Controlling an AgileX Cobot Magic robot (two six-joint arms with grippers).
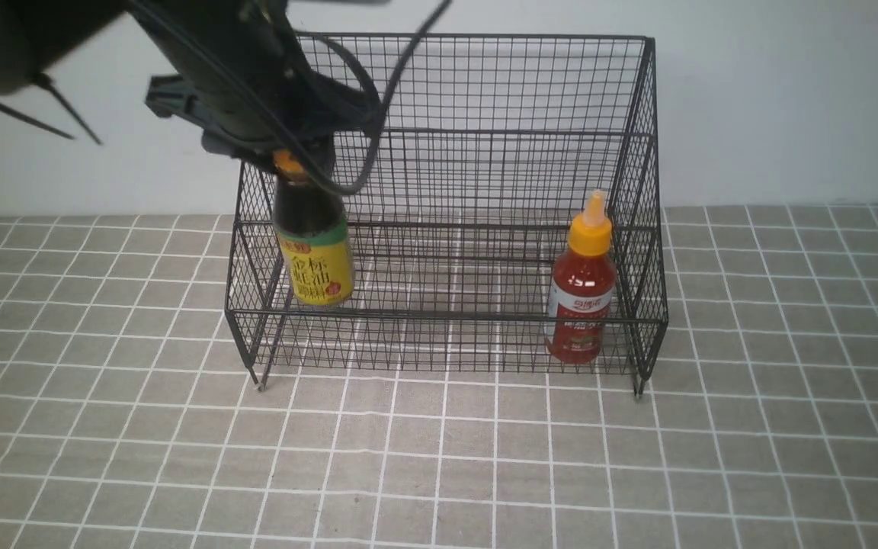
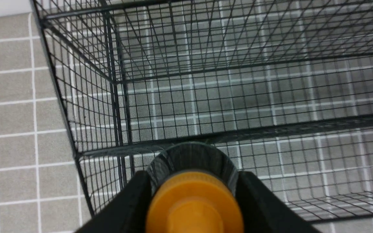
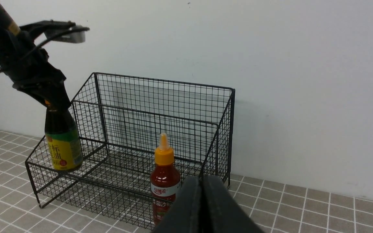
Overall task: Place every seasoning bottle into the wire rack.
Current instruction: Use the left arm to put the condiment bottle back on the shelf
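The black wire rack (image 1: 485, 122) stands at the back against the wall. My left gripper (image 1: 296, 164) is shut on the orange cap (image 2: 194, 204) of the dark-brown bottle (image 1: 313, 255). It holds the bottle upright over the rack's left end, base about level with the front rail. Whether the base touches the mesh I cannot tell. The red bottle (image 1: 580, 293) stands upright in the lower tier at the right end. The right wrist view shows the rack (image 3: 160, 97), both bottles (image 3: 64, 147) (image 3: 164, 181) and my right gripper (image 3: 202, 183), shut, empty and outside the rack.
A grey tiled cloth (image 1: 439, 457) covers the table. A white wall (image 1: 789, 99) rises just behind the rack. The left arm's black cable (image 1: 366, 130) loops in front of the rack's upper left. The rack's left side mesh (image 2: 86, 106) is close beside the held bottle.
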